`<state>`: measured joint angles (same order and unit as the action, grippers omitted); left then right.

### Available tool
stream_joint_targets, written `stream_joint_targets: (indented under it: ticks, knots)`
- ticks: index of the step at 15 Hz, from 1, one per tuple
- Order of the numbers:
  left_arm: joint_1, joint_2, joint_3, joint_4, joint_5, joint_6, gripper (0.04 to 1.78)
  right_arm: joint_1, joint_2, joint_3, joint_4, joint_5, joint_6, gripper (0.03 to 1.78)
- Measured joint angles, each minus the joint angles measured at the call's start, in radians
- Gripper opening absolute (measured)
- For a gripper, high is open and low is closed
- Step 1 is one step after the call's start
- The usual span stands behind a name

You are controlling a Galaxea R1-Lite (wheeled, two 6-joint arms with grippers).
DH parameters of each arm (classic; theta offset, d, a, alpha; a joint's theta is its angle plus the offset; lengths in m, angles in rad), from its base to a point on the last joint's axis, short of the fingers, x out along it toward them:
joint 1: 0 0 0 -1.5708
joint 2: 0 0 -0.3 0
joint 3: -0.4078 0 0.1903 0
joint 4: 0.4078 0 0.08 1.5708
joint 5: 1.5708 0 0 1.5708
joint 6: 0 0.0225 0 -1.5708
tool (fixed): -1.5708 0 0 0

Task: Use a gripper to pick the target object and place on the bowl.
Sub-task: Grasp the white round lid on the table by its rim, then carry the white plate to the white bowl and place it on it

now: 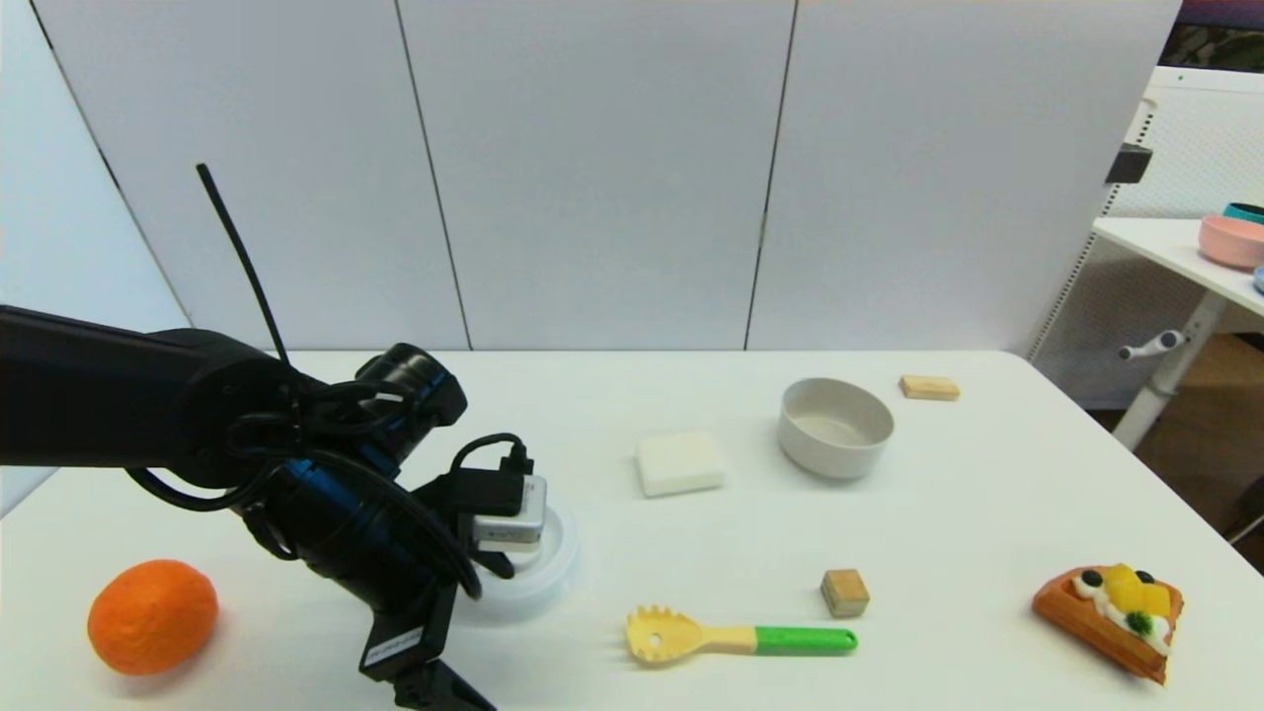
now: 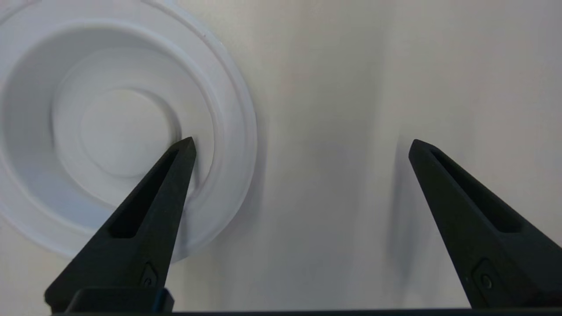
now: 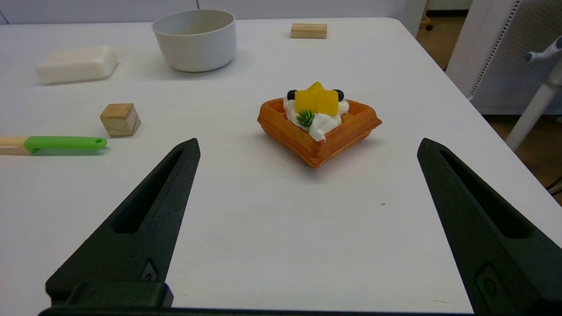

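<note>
The target object, a white round ringed container [image 1: 555, 565], lies on the table at the front left, mostly hidden under my left arm [image 1: 375, 533]. In the left wrist view the container [image 2: 123, 131] shows its rings from above. My left gripper [image 2: 300, 145] is open and empty above it. One fingertip [image 2: 184, 151] hangs over the container's inner ring and the other over bare table. The beige-grey bowl [image 1: 835, 428] stands empty at the back right and also shows in the right wrist view [image 3: 194, 39]. My right gripper [image 3: 307, 145] is open and empty, low over the table's front right.
A white square block [image 1: 679, 461] lies left of the bowl. There is an orange [image 1: 152, 616] at the front left, a yellow-and-green pasta fork [image 1: 736, 637], a wooden cube [image 1: 844, 592], a flat wooden block [image 1: 929, 387], a toy waffle [image 1: 1111, 617], and a pink bowl [image 1: 1232, 240] on a side table.
</note>
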<state>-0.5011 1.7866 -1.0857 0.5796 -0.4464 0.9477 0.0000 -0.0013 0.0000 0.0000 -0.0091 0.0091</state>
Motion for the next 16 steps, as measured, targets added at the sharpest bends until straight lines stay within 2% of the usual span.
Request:
stream_joint_targets:
  ticks: [6,7,10,13,14,15,16]
  knots:
    - [-0.001,0.006,-0.002,0.001,-0.001,0.001,1.68,0.0,0.0,0.0,0.0,0.0,0.0,1.71]
    - [-0.001,0.007,-0.002,-0.001,-0.001,0.001,1.47,0.0,0.0,0.0,0.0,0.0,0.0,1.71]
    - [-0.001,0.009,-0.008,0.004,-0.003,0.003,1.04,0.0,0.0,0.0,0.0,0.0,0.0,1.71]
    - [-0.002,0.01,-0.014,0.003,-0.003,0.003,0.73,0.0,0.0,0.0,0.0,0.0,0.0,1.71]
    - [-0.002,0.01,-0.017,0.004,-0.004,0.004,0.26,0.0,0.0,0.0,0.0,0.0,0.0,1.71]
    - [-0.002,0.009,-0.019,0.002,-0.003,0.005,0.14,0.0,0.0,0.0,0.0,0.0,0.0,1.71]
    - [-0.002,0.008,-0.019,0.003,-0.004,0.004,0.14,0.0,0.0,0.0,0.0,0.0,0.0,1.71]
